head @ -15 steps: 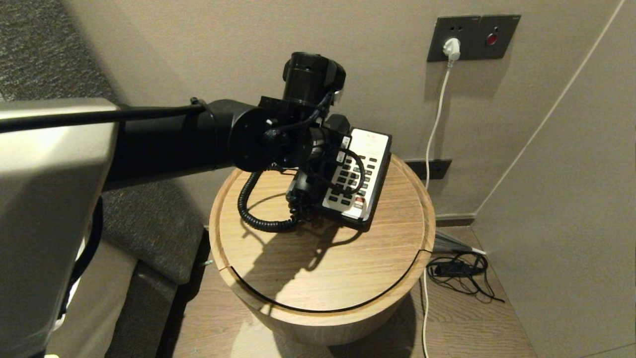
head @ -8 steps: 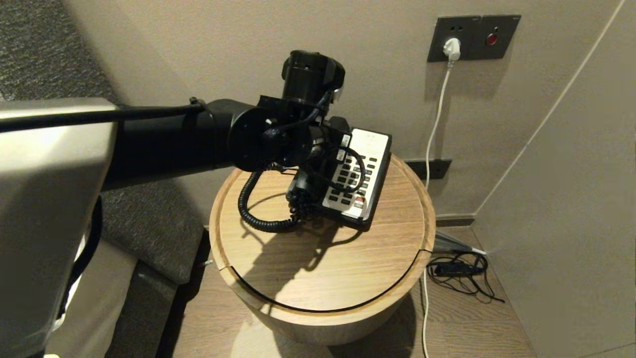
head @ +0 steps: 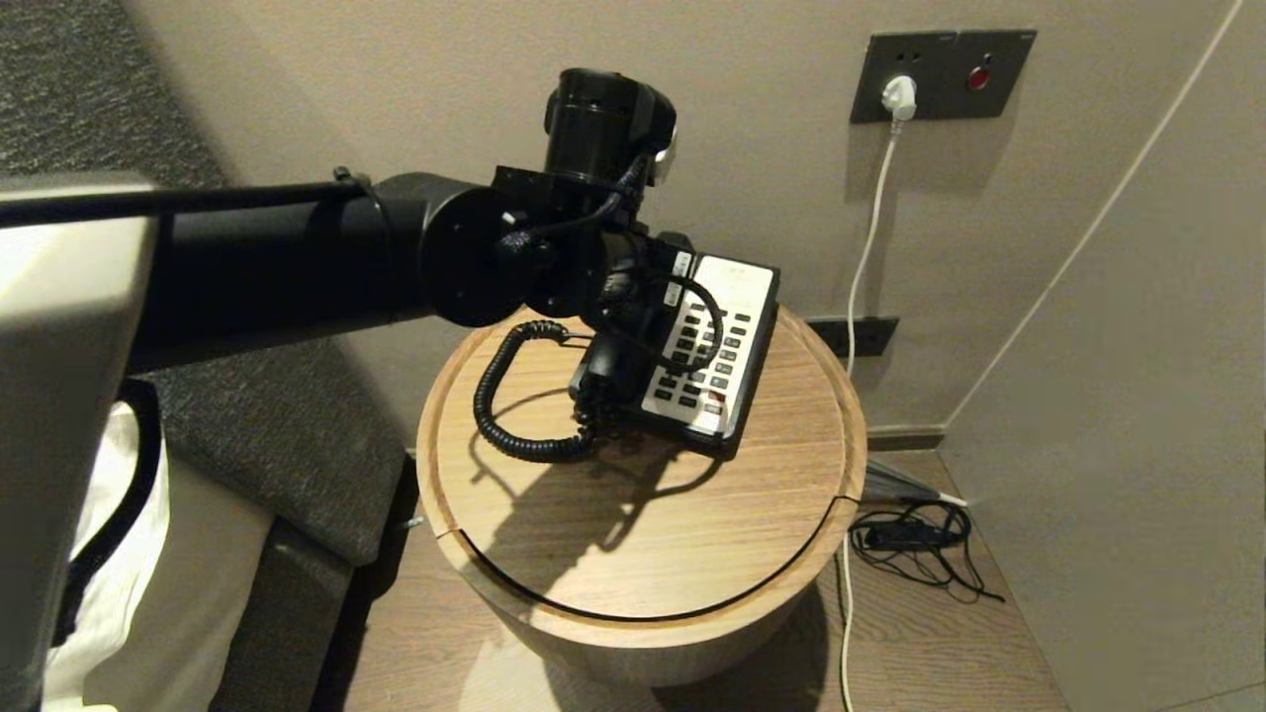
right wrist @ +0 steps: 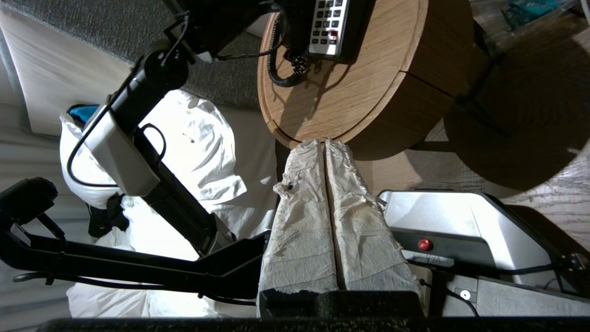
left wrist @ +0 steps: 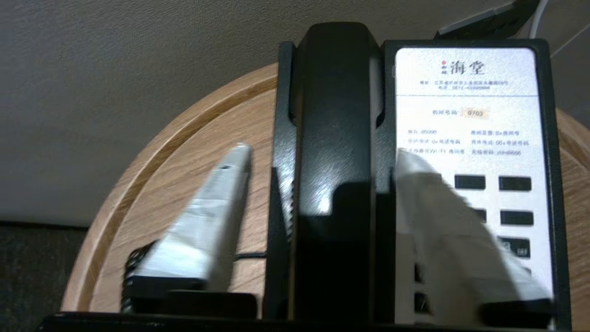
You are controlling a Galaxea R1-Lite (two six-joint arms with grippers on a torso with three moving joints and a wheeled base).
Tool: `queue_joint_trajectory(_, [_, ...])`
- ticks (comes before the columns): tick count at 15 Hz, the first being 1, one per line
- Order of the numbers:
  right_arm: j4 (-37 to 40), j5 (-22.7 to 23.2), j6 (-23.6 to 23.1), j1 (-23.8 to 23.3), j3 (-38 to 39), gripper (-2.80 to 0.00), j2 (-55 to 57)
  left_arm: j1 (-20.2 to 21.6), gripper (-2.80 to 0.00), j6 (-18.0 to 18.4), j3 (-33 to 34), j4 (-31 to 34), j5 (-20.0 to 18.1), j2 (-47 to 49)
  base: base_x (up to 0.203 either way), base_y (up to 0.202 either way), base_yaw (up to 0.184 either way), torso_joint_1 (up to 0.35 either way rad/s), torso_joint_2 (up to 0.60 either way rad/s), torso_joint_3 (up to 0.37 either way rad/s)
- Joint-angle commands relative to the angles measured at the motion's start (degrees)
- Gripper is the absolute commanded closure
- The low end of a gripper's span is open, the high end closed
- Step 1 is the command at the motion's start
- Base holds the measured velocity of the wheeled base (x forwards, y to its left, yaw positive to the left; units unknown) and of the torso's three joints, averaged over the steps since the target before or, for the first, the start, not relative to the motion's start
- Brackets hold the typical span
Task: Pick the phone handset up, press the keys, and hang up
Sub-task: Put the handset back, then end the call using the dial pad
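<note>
A black desk phone (head: pixel 727 336) with a white keypad face stands at the back of a round wooden side table (head: pixel 643 534). Its black handset (left wrist: pixel 336 138) lies in the cradle; in the head view only its lower end (head: pixel 598 381) and the tip of its upper end show past my left wrist. My left gripper (left wrist: pixel 320 154) hovers over the handset, open, one white finger (left wrist: pixel 221 198) on each side and apart from it. The coiled cord (head: pixel 495 415) loops on the table. My right gripper (right wrist: pixel 324 140) is shut and empty, parked low beside the table's front edge.
The wall stands close behind the table, with a socket plate and white plug (head: pixel 898 97) and a white cable running down. A black cable tangle (head: pixel 910 539) lies on the floor at the right. A grey padded bed edge (head: pixel 277 445) is at the left.
My left arm has risen and drawn back a little to the left, uncovering more of the coiled cord. The phone and table have not moved.
</note>
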Motion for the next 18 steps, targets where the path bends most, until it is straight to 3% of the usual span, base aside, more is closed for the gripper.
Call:
queue_joint_trajectory(1, [0.25,0.14,0.21,0.02,0.66,0.00,-0.12,0.00,0.00,-0.37,1.03,0.79,0.19,-2.26,0.000,0.000,0.000,0.000,0.00,0.000])
queue_joint_trajectory(6, [0.16,1.37,0.12,0.02,2.27,0.00,1.16,0.00,0.00,-1.79,8.05,1.84,0.28,-10.95,0.000,0.000,0.000,0.000,0.00,0.000])
queue_joint_trajectory(8, [0.16,3.75,0.26,-0.06,2.55,0.00,2.06,0.00,0.00,-1.83,12.50,1.84,0.45,-16.31,0.000,0.000,0.000,0.000,0.00,0.000])
queue_joint_trajectory(12, [-1.32,4.22,-0.11,0.05,3.89,0.00,8.16,0.13,0.00,-1.79,22.22,1.96,0.40,-29.12,0.000,0.000,0.000,0.000,0.00,0.000])
queue_joint_trajectory(15, [-1.86,4.40,-2.10,0.84,-1.03,0.00,19.57,2.08,0.00,-1.83,30.13,2.03,0.27,-39.83,0.000,0.000,0.000,0.000,0.00,0.000])
queue_joint_trajectory(18, [-1.38,3.33,-5.68,4.41,-10.14,0.00,34.07,8.20,0.00,-1.84,34.55,2.04,-0.07,-47.14,0.000,0.000,0.000,0.000,0.00,0.000])
